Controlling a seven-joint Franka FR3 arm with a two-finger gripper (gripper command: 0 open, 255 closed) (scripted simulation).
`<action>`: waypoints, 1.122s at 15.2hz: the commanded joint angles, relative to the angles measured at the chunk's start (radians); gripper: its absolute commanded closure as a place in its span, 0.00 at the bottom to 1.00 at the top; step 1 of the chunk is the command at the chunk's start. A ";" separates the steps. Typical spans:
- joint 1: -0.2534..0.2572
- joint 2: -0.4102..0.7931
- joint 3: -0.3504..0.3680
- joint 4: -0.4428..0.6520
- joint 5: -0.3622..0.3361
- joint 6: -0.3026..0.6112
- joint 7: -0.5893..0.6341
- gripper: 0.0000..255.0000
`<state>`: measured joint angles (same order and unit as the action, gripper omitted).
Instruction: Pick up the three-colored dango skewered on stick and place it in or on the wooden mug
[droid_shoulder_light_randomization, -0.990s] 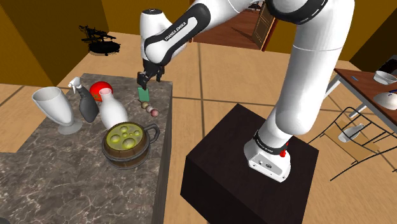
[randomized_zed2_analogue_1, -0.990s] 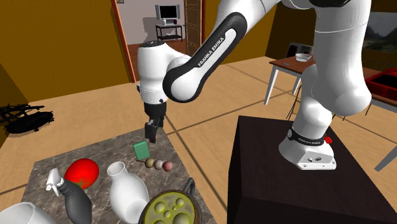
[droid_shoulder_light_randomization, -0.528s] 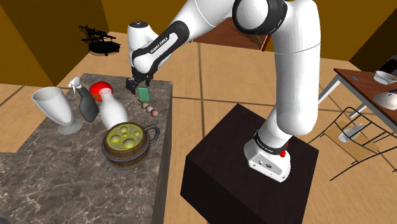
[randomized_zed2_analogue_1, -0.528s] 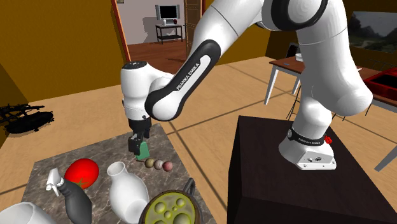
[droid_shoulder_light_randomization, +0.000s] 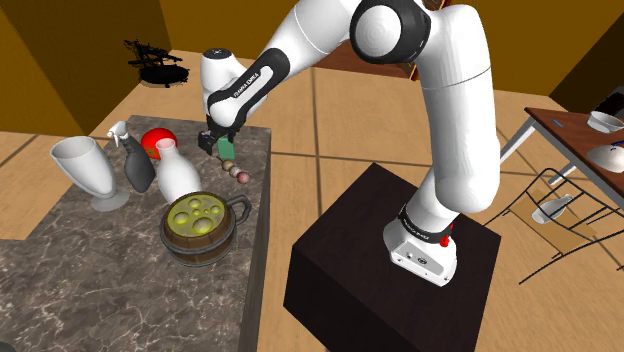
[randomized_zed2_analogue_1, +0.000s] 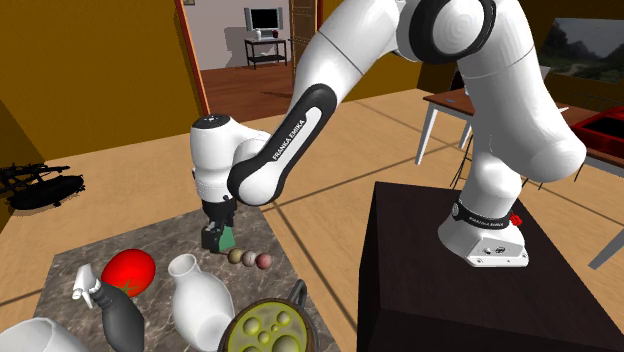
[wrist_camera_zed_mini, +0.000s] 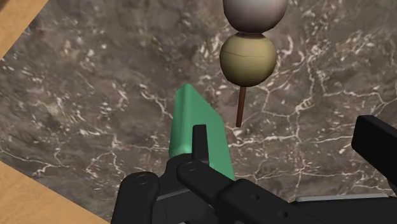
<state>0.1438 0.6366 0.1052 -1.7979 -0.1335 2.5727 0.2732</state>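
Now the gripper (droid_shoulder_light_randomization: 212, 143) hangs low over the far corner of the marble counter (droid_shoulder_light_randomization: 100, 290), with its fingers standing apart and nothing clasped between them. On the wrist view, the dango (wrist_camera_zed_mini: 248, 57) lies flat on the stone. Its thin stick (wrist_camera_zed_mini: 240, 108) points back into the open gap, and neither finger touches it. One finger (wrist_camera_zed_mini: 200, 143) sits right over a green block (wrist_camera_zed_mini: 200, 121) that lies just beside the skewer. Whether it is actually touching that block, I can't quite tell from this angle.

From the second exterior view, the three balls lie in a row near the counter's edge. The hand looks lined up more on the block than on the skewer.

So where does the task stand? Early, by my reading. Nothing has been grasped or lifted, and the skewer is flat on the counter. The wooden mug (droid_shoulder_light_randomization: 205, 252) stands well apart from it, towards the shoulder view's lower left. It has yellow-green lumps already inside and a white bottle (droid_shoulder_light_randomization: 178, 175) close by.

What's left is nearly everything: centre the fingers on the skewer, close on it, lift, carry it across and let go over the mug. The neighbouring block is the thing to watch, because a closing finger could catch it instead.
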 joint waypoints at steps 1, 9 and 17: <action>0.002 0.005 -0.001 0.002 -0.001 0.003 0.002 0.00; 0.002 0.005 -0.001 0.002 -0.001 0.003 0.002 1.00; 0.002 0.005 -0.001 0.002 -0.001 0.003 0.002 0.00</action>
<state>0.1457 0.6413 0.1045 -1.7959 -0.1344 2.5756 0.2752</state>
